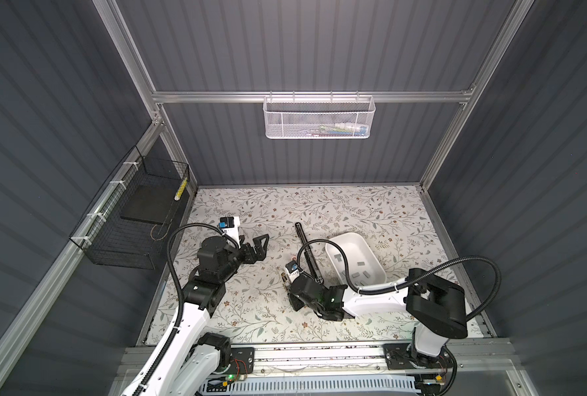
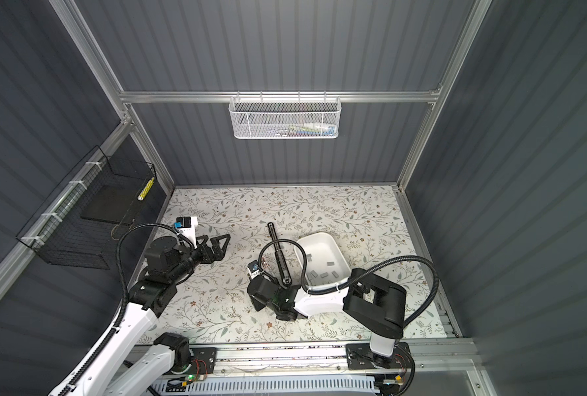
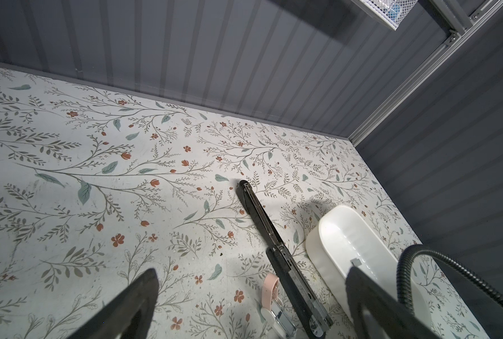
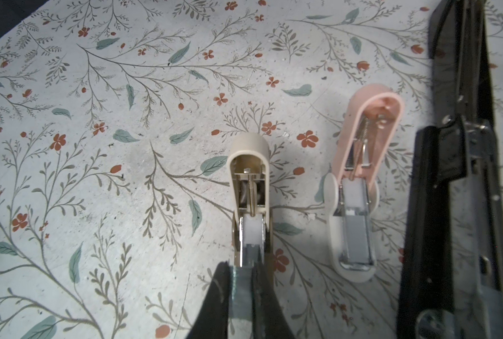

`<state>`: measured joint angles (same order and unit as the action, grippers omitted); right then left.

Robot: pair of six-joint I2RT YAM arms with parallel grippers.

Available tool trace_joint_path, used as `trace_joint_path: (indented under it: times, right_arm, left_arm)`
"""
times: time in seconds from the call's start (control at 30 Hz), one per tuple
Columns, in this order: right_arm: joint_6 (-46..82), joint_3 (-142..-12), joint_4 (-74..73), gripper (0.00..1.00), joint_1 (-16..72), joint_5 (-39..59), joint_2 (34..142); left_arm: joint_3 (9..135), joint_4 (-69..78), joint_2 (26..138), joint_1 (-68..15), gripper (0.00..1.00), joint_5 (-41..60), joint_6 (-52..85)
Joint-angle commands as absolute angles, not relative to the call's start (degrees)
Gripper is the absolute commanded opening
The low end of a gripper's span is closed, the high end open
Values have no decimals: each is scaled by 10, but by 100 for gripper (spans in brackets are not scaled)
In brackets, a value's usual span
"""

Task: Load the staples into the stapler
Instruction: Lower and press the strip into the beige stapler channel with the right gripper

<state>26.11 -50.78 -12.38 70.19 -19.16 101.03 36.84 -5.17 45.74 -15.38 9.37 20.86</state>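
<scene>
The matte floral-print table [image 1: 251, 308] carries a glossy white rounded plastic tub [image 1: 352, 247]. A long black metal stapler [image 1: 307, 250] lies unfolded flat just beside it, and the left claw [image 1: 266, 245] is spread wide farther off on that side. Past the black stapler from the tub lie a pink stapler [image 4: 362, 176] and a beige stapler [image 4: 250, 187], both hinged open; the right claw [image 4: 241, 273] pinches a thin grey staple strip [image 4: 241, 293] at the end of the beige one's shiny channel, while flat grey staples [image 1: 360, 264] lie loose in the tub.

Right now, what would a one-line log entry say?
left gripper: open, empty | right gripper: shut on staples at beige stapler | white tray: spare strips
</scene>
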Motion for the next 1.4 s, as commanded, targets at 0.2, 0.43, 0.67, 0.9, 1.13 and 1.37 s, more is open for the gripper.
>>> trace_joint_path:
  times: [0.2, 0.43, 0.67, 0.9, 1.13, 1.37]
  right_arm:
    - [238, -508, -143, 0, 704, -203, 1025]
    - [224, -512, -146, 0, 704, -202, 1034]
    - [192, -514, -137, 0, 703, -210, 1035]
    - [187, -528, -129, 0, 704, -206, 1047]
    - [184, -528, -123, 0, 704, -218, 1048]
    - [180, -528, -120, 0, 704, -219, 1044]
  left_arm:
    - [367, -55, 450, -152, 100, 91, 213]
    - [366, -55, 449, -151, 100, 91, 213]
    - [366, -55, 450, -152, 100, 91, 213]
    - [367, -55, 450, -152, 100, 91, 213]
    - [366, -55, 449, -152, 100, 91, 213]
    - [366, -55, 449, -152, 100, 91, 213]
